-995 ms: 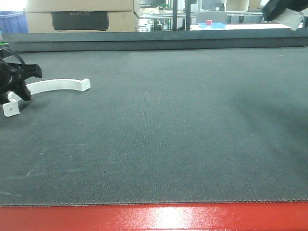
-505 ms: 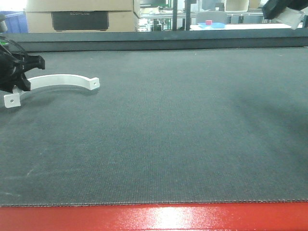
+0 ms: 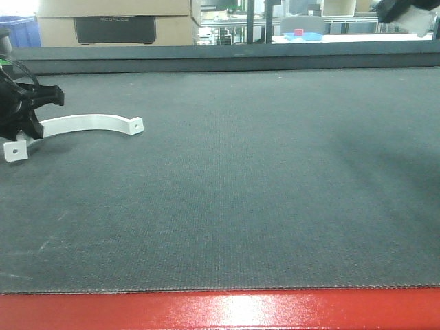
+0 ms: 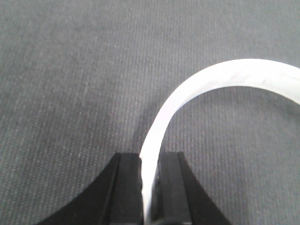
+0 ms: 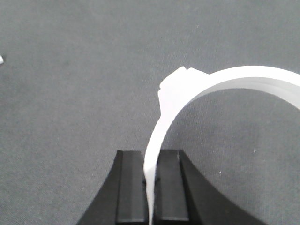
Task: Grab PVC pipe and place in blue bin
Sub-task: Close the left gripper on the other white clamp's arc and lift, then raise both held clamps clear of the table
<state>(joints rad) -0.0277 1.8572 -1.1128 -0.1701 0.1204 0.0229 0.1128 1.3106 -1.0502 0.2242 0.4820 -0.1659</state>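
Item 1: left gripper (image 4: 149, 161), jaws clamped on curved white PVC pipe piece (image 4: 225, 75), low at the left of the mat (image 3: 240, 192). Item 2: right gripper (image 5: 152, 159), clamped on second PVC piece (image 5: 187, 93), up high. We judge 2 grasped, 0 binned; carry and release remain.

Bright even light; glare on red edge (image 3: 227, 311)

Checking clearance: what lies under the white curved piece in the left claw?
Only dark mat shows under the white curved piece. The left claw covers its gripped end and whatever lies below.
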